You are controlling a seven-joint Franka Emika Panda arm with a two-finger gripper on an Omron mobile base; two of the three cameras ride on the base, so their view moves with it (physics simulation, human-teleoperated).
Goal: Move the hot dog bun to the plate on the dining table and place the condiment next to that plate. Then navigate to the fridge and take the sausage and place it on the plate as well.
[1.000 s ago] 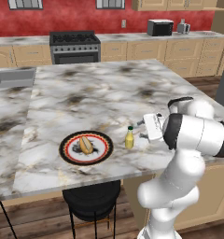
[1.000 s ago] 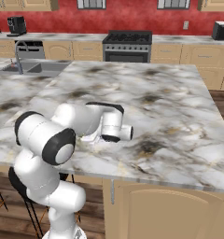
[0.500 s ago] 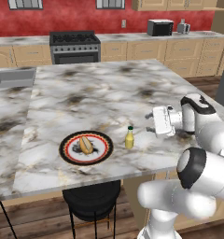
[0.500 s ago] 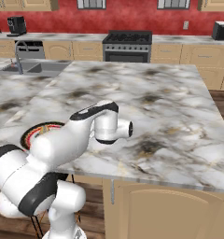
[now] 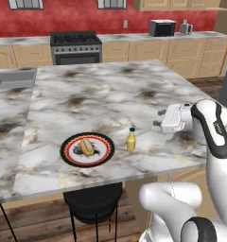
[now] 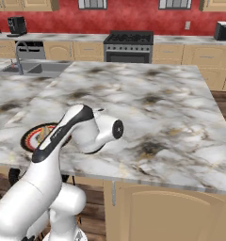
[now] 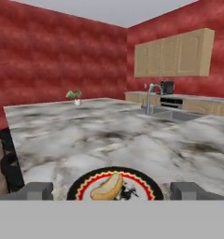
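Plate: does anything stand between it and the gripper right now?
Yes: the condiment, upright on the table beside the plate, stands roughly on the line from the open gripper to it.

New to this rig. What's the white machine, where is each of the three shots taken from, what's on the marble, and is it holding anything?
The white machine is a robot arm on a drivable base, in a rendered kitchen. Two pictures come from cameras on that base, behind the arm to its left and right. The third comes from a camera on the hand, looking along the gripper.

On the dining table lies the plate with the hot dog bun on it. The condiment, a yellow bottle with a green cap, stands upright just beside the plate, apart from it. A steel sink is set into the far end.

The gripper is open and holds nothing, hanging off to the bottle's right.
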